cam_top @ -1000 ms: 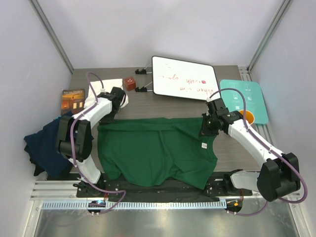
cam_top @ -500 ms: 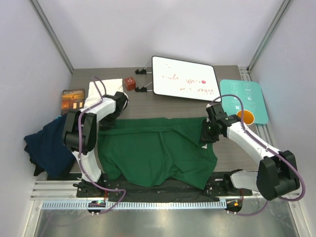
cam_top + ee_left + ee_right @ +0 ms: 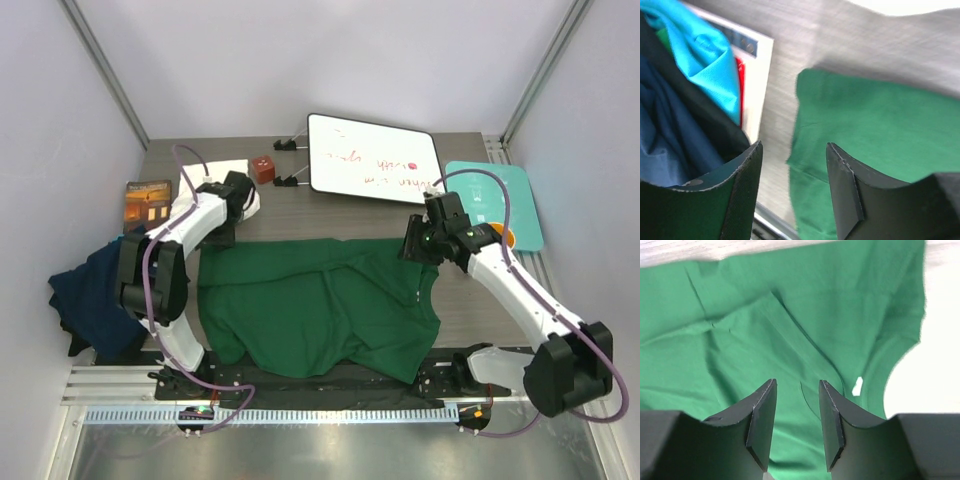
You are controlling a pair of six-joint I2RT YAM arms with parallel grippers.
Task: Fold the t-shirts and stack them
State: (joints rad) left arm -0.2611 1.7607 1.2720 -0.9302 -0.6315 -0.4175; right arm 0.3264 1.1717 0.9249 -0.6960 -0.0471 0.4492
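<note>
A dark green t-shirt (image 3: 320, 305) lies spread flat across the middle of the table. My left gripper (image 3: 222, 232) hovers open just above its far left corner (image 3: 880, 130), nothing between the fingers (image 3: 792, 192). At the far right corner, near the neckline, my right gripper (image 3: 415, 247) also hangs open over the green cloth (image 3: 790, 315), its jaws (image 3: 795, 425) empty. A navy blue t-shirt (image 3: 90, 300) is bunched at the left table edge and shows in the left wrist view (image 3: 665, 150). A cream-white t-shirt (image 3: 222, 170) lies folded at the back left.
A whiteboard (image 3: 372, 158) stands at the back centre with a red-brown cube (image 3: 263, 167) beside it. A teal board (image 3: 495, 200) and an orange mug (image 3: 502, 238) sit at the right. A small brown book (image 3: 148, 198) lies at the left.
Both grippers have opened and let go of the green t-shirt's far edge, which now lies flat. The right one has drawn slightly up and back from it.
</note>
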